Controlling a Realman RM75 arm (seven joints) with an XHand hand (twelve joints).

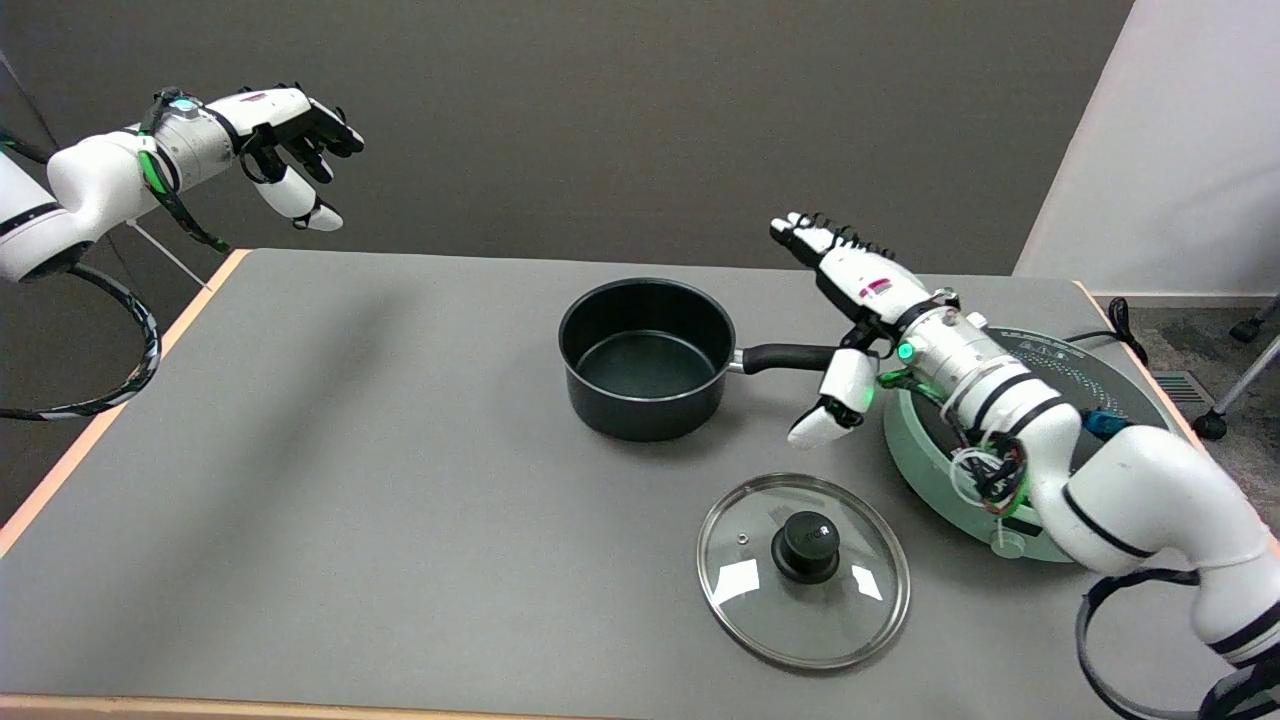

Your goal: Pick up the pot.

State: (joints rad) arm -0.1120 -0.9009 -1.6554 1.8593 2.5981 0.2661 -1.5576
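At the end of the saucepan's handle [790, 357] my right hand [850, 300] hangs over the bench [350, 480], holding nothing: my fingers [815, 237] are stretched out nearly flat, pointing up and away toward the far wall, while my thumb [835, 405] drops down on the near side of the handle, so the black grip sits in the open gap between them, not yet touched as far as I can judge. The saucepan [645, 355] stands upright and empty around the bench's middle, its bowl to the left of my hand and its handle running straight to the right, toward my wrist. That long axis is what matters: the handle lies across my palm's opening, so I judge the next move is to settle a little lower and curl my fingers over the top against the thumb. My right hand is by far the nearer one. Just behind my forearm sits the green induction cooker [920, 440], and the glass lid [803, 570] lies flat on the bench nearer the camera, well apart from the pan.
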